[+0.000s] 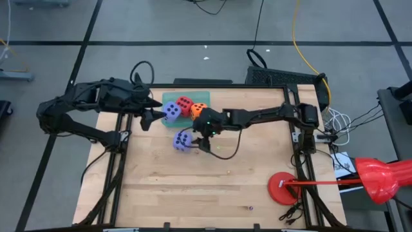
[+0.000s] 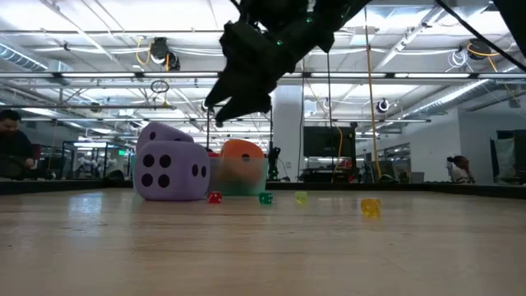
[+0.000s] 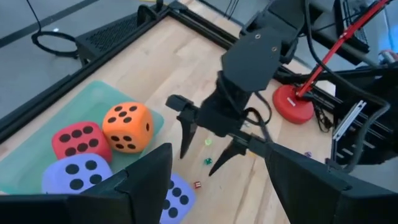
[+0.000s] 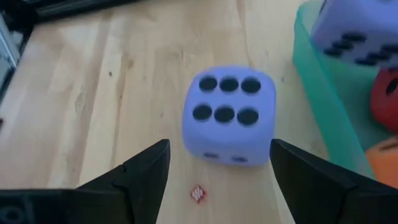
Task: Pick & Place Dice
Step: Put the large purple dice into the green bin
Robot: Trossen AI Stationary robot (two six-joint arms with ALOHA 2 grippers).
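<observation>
A purple die (image 4: 229, 118) rests on the wood table, just off the teal tray (image 1: 168, 98). On the tray sit a second purple die (image 1: 171, 111), a red die (image 1: 185, 104) and an orange die (image 1: 198, 109). My right gripper (image 1: 201, 142) hangs open above the table, right beside the loose purple die; in its wrist view the die lies ahead of the spread fingers (image 4: 149, 171). My left gripper (image 1: 147, 119) hovers open at the tray's left edge with nothing between its fingers.
Several tiny coloured dice lie on the wood near the loose purple die, among them a red one (image 4: 197, 193) and a green one (image 2: 265, 197). A red round stand base (image 1: 283, 189) sits at the table's near right. Most of the near half of the table is bare wood.
</observation>
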